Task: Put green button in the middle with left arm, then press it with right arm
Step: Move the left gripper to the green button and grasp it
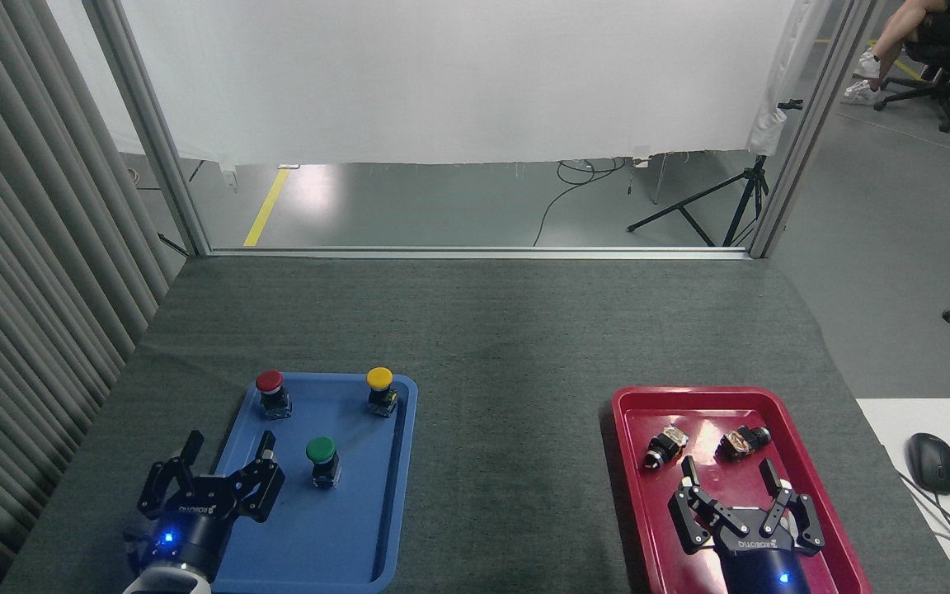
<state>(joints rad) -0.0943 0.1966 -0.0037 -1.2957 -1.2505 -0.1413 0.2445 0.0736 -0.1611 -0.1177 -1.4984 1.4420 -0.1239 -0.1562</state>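
Our black left gripper on its white wrist [230,443] gapes wide, empty; the round green-capped push button [322,459] stands just right of it.

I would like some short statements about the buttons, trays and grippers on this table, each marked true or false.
1. The green button stands in the blue tray. True.
2. The left gripper holds the green button. False: its fingers are open and apart from it.
3. The red tray holds three capped buttons. False: the red button and yellow button are in the blue tray.
4. The right gripper is open over the red tray. True.
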